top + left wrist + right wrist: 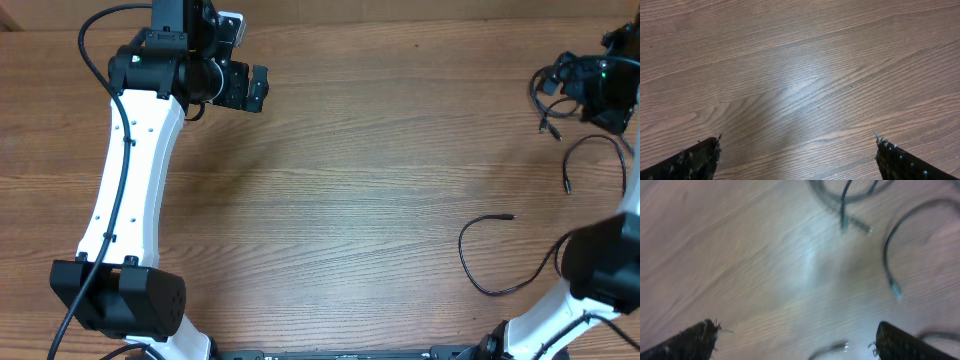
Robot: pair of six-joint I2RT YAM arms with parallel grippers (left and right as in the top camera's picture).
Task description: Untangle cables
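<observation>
snagging is the main risk: the thin black flexible cables bunch in a small knot with plug ends sticking out. i judge that a pinch on two overlapped strands at once would drag the whole bunch and tighten it rather than free one cord. a plug could also catch in a loop if pulled sideways. the right wrist picture is blurred, so aiming at a single strand from it looks unsure. the knot lies ahead of the right gripper, which hangs spread wide and empty above the brown wood-grain surface. one curved black cable with a small plug lies ahead of that gripper, toward its right finger. a longer loose black loop lies well apart from that gripper, toward the arm's base. the left gripper, far across from the right gripper, is likewise spread wide with nothing between its fingers and only bare wood below.
</observation>
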